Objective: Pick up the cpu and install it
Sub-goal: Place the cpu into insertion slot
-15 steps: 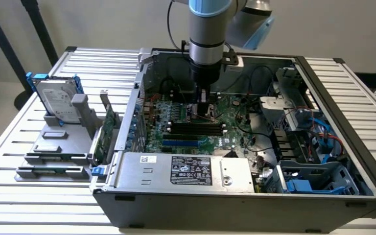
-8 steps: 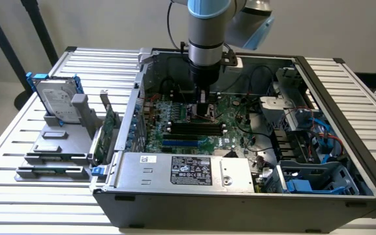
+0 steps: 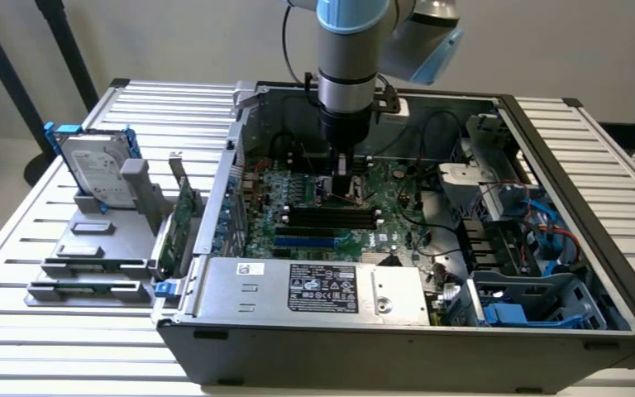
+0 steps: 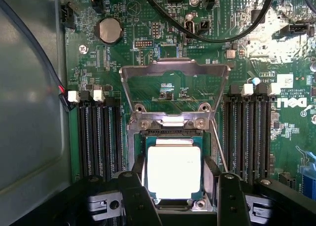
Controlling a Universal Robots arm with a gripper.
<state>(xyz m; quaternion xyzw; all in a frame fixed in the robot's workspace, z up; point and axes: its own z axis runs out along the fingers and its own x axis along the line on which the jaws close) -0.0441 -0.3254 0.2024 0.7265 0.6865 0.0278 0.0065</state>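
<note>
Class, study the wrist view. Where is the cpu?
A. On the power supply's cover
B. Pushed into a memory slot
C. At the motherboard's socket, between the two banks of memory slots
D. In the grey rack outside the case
C: the cpu lies on the board between the memory slots, next to the hinge of the swung-open retaining frame.

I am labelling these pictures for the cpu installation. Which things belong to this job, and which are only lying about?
Job: cpu, open socket plate, motherboard.
Lying about: hard drive, green card, power supply, coin battery.
</note>
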